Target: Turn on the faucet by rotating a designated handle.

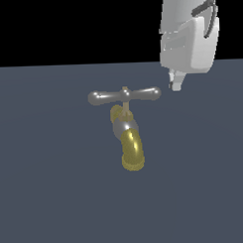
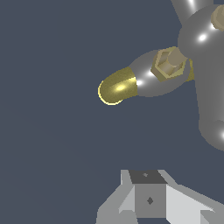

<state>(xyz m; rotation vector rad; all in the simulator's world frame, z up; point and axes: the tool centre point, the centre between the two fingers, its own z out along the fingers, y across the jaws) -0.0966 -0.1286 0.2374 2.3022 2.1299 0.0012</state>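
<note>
Dark slate-blue desk (image 1: 46, 195) fills the lower part of the exterior view, with plain black behind it. Near the middle of that surface stands the faucet (image 1: 127, 135), a small tap with a grey metallic body and a curved brass-yellow spout (image 1: 132, 152) that ends in a ribbed rim. Across its top lies the handle (image 1: 124, 95), a slim, shiny silver-grey crossbar with rounded ends, centred on a thin brass stem and wider than the spout.

White robot arm (image 1: 190, 34) comes down from the top of the exterior view's right. Its hand (image 1: 175, 84) hangs just beside the handle's end on that side, apart from it, with nothing held. Only a small light-grey tip shows below the wrist there, so whether the fingers are spread or pressed together cannot be told.

From the wrist view, the tap is seen from above: the crossbar, a brass hexagonal nut (image 2: 168, 64) and the yellow spout tip. A pale part of the hand sits at the frame's edge.
</note>
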